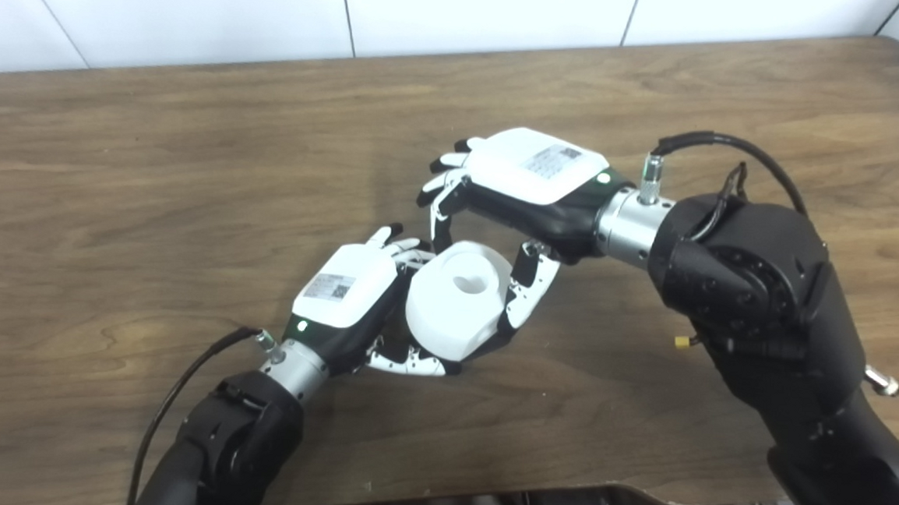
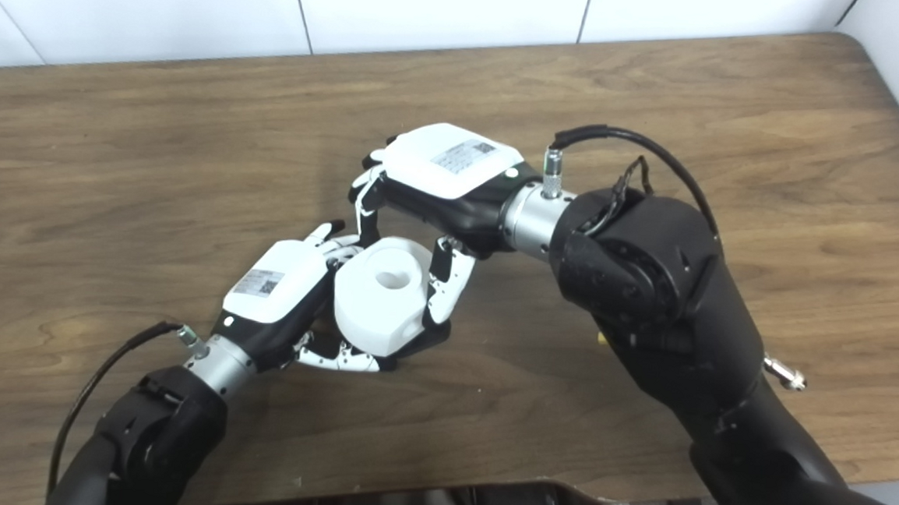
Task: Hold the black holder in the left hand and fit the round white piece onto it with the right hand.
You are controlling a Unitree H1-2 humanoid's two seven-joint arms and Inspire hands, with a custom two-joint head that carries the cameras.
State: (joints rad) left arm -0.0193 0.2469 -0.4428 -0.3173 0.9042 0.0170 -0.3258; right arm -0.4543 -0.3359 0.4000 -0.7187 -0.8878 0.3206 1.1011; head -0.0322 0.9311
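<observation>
Now, starting on the left: the left hand (image 1: 353,293) comes up from the bottom corner with its fingers (image 1: 411,363) curled under and behind the round white piece (image 1: 458,300). It seems to be gripping something beneath, and if that is the black holder, it's hidden; I can't make it out. The white piece sits mid-surface (image 1: 150,172) between both hands, a chunky faceted ring with a hollow in its top face. It looks rigid, smooth plastic, probably light but slick, so the flat side facets are the sensible place to pinch. Moving right, the right hand (image 1: 536,184) arches over it, fingers (image 1: 529,289) closed down on the piece's far and near sides, holding it. There's a printed sticker with a square code on the back of each hand, too small to read.
</observation>
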